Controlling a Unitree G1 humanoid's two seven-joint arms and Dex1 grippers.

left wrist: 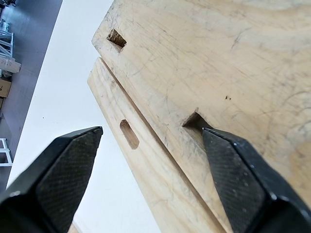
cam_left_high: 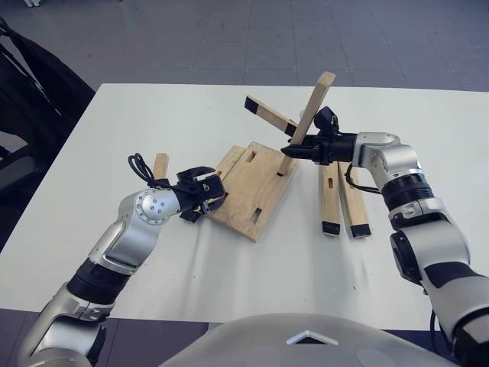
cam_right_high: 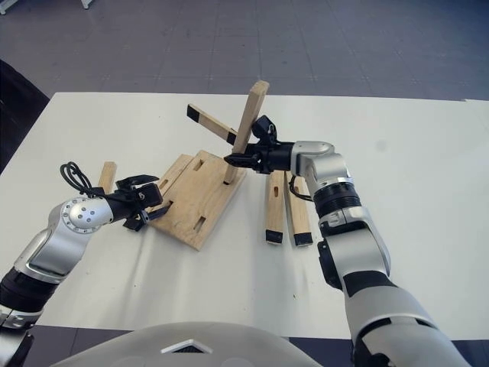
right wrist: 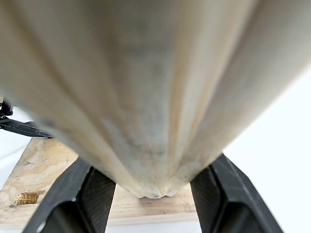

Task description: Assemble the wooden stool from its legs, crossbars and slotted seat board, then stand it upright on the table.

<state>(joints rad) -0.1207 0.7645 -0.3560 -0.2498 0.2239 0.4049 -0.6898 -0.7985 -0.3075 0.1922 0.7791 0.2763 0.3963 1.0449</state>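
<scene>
The slotted seat board (cam_left_high: 256, 191) lies flat at the table's middle. My right gripper (cam_left_high: 294, 151) is shut on a wooden leg (cam_left_high: 309, 115) that stands tilted, its lower end in the slot at the board's far right corner. In the right wrist view the leg (right wrist: 146, 87) sits between the fingers (right wrist: 92, 199). My left gripper (cam_left_high: 205, 195) is open at the board's near left edge. Its fingers (left wrist: 63, 179) straddle that edge of the board (left wrist: 218, 58) and a slotted crossbar (left wrist: 131, 141) lying alongside.
A black-tipped leg (cam_left_high: 267, 113) slants in the air at the board's far side. Two more legs (cam_left_high: 330, 202) (cam_left_high: 354, 205) lie side by side to the right of it. A short wooden piece (cam_left_high: 160, 164) lies at the left. The near part of the table (cam_left_high: 252, 275) is bare.
</scene>
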